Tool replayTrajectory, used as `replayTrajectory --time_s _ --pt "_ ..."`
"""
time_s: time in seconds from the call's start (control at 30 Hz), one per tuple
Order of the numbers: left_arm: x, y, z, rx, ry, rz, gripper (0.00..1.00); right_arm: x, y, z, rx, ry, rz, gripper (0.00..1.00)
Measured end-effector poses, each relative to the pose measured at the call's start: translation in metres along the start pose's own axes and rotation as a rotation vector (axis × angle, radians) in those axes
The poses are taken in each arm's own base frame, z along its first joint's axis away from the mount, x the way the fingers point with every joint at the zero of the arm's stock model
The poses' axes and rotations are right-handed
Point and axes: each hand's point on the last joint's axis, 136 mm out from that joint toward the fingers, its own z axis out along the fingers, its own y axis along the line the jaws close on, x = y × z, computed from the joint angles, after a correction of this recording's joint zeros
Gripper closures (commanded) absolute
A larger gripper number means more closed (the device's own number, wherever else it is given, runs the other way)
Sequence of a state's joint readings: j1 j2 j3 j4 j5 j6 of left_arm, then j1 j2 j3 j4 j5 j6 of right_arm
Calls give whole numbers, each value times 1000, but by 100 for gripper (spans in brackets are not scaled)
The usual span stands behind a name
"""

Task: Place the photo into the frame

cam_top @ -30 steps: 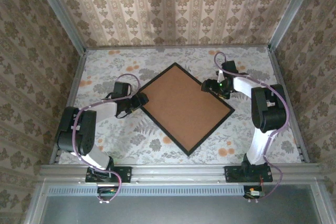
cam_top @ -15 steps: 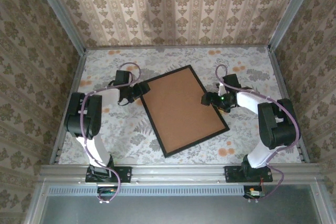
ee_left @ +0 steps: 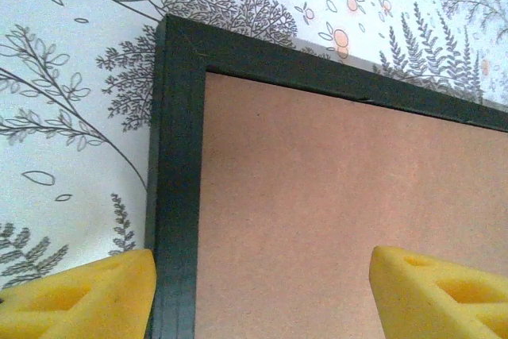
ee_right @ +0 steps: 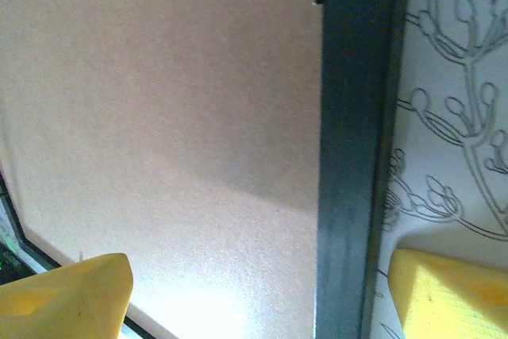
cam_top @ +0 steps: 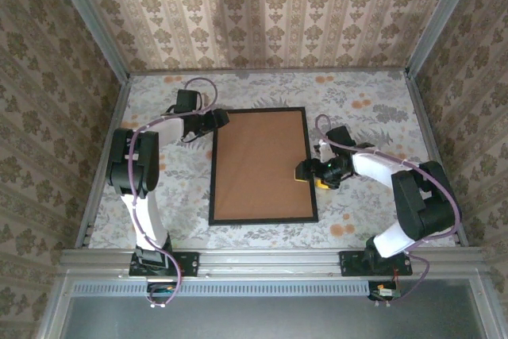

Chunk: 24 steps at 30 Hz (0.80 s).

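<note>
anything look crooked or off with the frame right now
Nothing stands out. The frame lies flat on the table, its sides square to the table's edges, and the brown backing board sits evenly inside it.

Bare table (cam_top: 373, 109) lies free all round the frame (cam_top: 212, 166), widest at the right side.

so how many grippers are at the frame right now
2, both open. The left gripper straddles the frame at its far left corner; the right gripper straddles its right rail about halfway along.
</note>
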<state>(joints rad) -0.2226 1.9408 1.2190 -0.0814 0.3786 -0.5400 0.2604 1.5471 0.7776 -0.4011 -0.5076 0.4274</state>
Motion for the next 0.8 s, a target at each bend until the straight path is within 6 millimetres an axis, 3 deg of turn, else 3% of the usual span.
replayTrajectory --time_s 0.2,0.33,0.53,0.63,0.8 --pt "24 19 -32 -127 12 55 28 -32 -4 -17 49 -94 -4 16" --pt "51 14 -49 -163 49 117 33 -54 1 -24 59 -142 -18 16" --pt "89 20 -39 -201 166 170 44 -67 -2 -19 74 -147 -21 16" --pt "95 27 -34 -221 200 180 54 -68 -5 -19 81 -146 -21 16" --pt "93 29 -29 -232 218 192 62 -70 -10 -21 84 -152 -10 16"
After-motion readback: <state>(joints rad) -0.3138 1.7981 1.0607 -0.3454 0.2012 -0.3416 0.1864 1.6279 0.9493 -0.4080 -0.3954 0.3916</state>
